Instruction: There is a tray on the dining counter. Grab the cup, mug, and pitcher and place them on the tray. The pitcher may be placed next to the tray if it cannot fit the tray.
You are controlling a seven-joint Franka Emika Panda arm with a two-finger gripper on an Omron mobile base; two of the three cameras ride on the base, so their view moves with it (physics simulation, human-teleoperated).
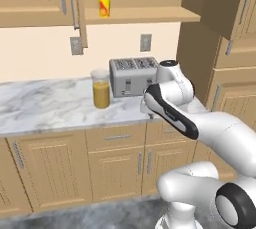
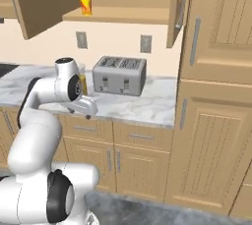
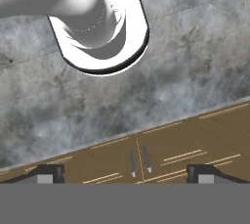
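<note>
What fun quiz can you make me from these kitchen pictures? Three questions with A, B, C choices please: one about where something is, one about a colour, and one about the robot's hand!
1. Where is the cup?
A. On the floor
B. On the open cupboard shelf above the worktop
C. On top of the toaster

2. What colour is the drink in the pitcher?
A. Orange
B. Blue
C. Purple

3. How is the gripper right now?
A. Shut on the cup
B. Shut on the pitcher
C. Open, holding nothing

Answers:
1. B, the yellow cup stands high on the shelf, above the toaster.
2. A, the lower part of the clear pitcher looks orange.
3. C, in the hand view the two fingertips sit far apart with only cabinet doors and grey floor between them.
</note>
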